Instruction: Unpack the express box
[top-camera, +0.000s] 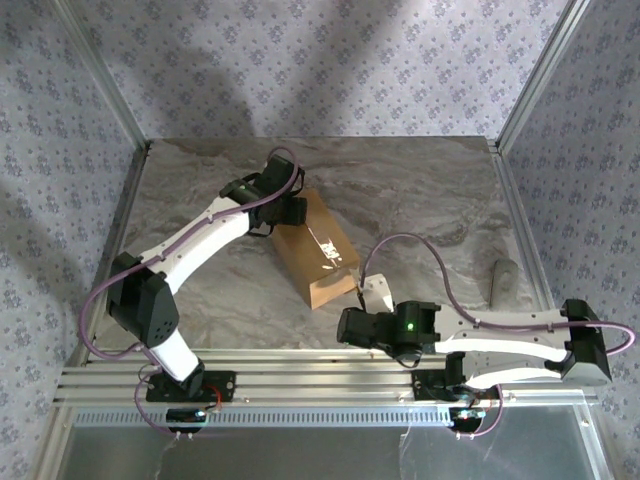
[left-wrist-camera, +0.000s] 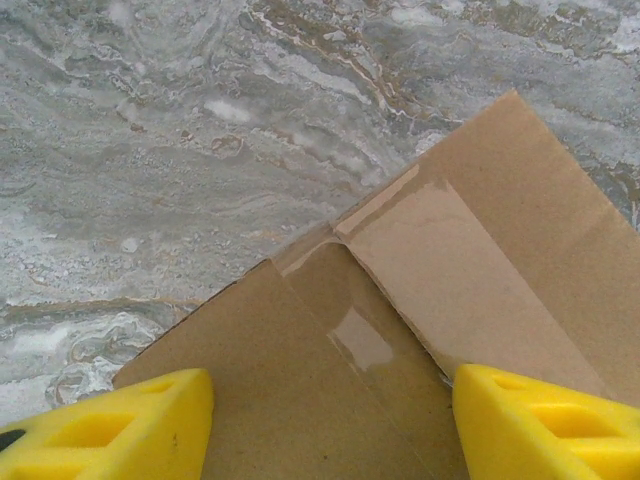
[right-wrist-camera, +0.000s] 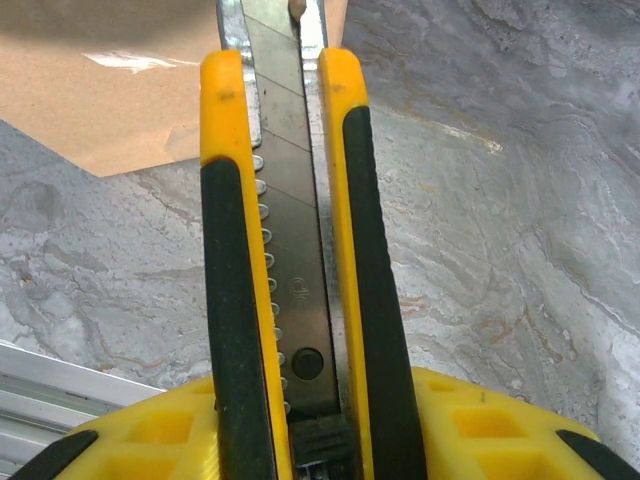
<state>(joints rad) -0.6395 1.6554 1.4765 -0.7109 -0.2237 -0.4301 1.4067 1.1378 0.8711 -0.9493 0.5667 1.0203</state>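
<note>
Right gripper: you see it (top-camera: 368, 296) close to the arm bases, its fingers (right-wrist-camera: 480, 430) clamped on the utility knife (right-wrist-camera: 290, 250).
Utility knife: the blade is out and points at the near end of the express box (top-camera: 318, 250); whether it touches, you cannot tell.
Express box: it lies in the middle of the table (top-camera: 430, 190), flaps closed, clear tape (left-wrist-camera: 400, 250) on the seam.
Left gripper: it (left-wrist-camera: 330, 420) hangs over the far end of the box, fingers apart, one on each side of the tape.
</note>
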